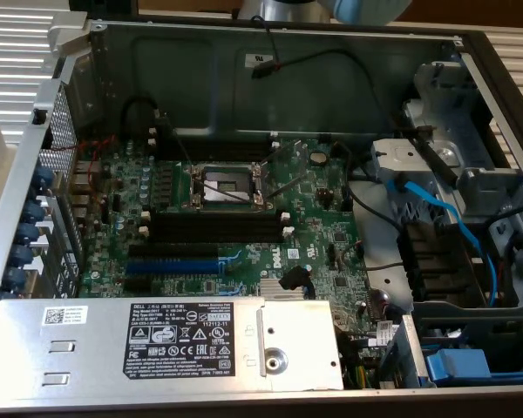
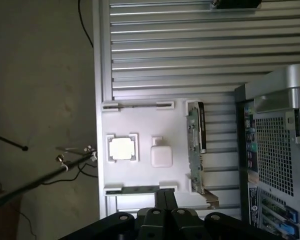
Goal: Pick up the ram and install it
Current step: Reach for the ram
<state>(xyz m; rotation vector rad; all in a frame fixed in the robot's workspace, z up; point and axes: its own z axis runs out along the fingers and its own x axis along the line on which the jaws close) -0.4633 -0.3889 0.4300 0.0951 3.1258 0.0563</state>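
Wrist view looks down on a ribbed aluminium worktop [image 2: 190, 50] carrying a flat white plastic tray [image 2: 140, 125]. Along the tray's side nearest the gripper rests the long, thin, dark green ram [image 2: 196, 145] with black chips, seated between white end brackets and untouched. Also in the tray are a pale square processor chip [image 2: 122, 148] in a white frame and a white rounded square block [image 2: 161, 156] just beside it. The black gripper [image 2: 165, 196] hangs over the tray's rim, apart from the ram, its jaws clenched together with nothing between them. From the exterior view the case is open, showing the green motherboard [image 1: 322, 218], its black memory slots [image 1: 218, 228] with white end clips standing empty beside the metal processor socket [image 1: 222, 185], and a blue expansion slot [image 1: 174, 266] close by.
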